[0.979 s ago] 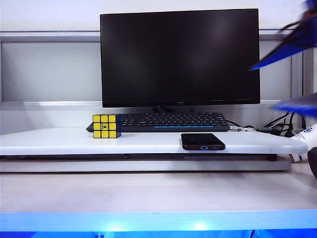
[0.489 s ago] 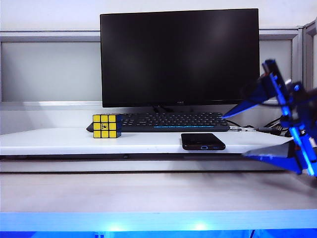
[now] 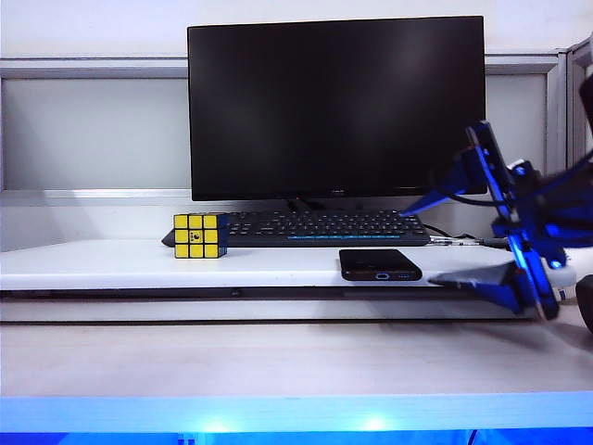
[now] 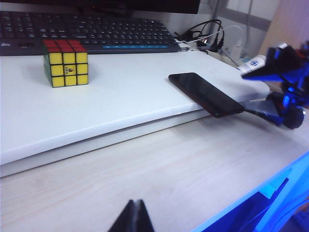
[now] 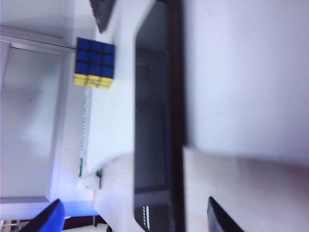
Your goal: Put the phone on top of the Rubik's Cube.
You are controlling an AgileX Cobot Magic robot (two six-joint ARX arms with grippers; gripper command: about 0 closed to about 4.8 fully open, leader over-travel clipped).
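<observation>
The black phone [image 3: 379, 264] lies flat on the white raised shelf [image 3: 111, 264], with one short end jutting over the front edge. Further left stands the Rubik's Cube [image 3: 200, 235], yellow face forward, just in front of the keyboard. My right gripper [image 3: 422, 247] hangs open just right of the phone, one finger above it and one below, touching nothing. In the right wrist view the phone [image 5: 157, 121] runs between the spread fingers of my right gripper [image 5: 133, 220], and the cube [image 5: 94, 63] sits beyond. My left gripper [image 4: 134, 218] is shut and empty over the wooden desk, far from the phone [image 4: 205, 93] and the cube [image 4: 65, 63].
A large dark monitor [image 3: 336, 107] stands at the back with a long black keyboard [image 3: 324, 227] in front of it. Cables [image 3: 519, 239] trail behind the shelf's right end. The lower wooden desk [image 3: 278, 357] has a blue-lit front edge.
My right gripper has swung down from the upper right and moved left, its open fingers now level with the phone's end. The phone, the cube and the left arm have stayed still.
</observation>
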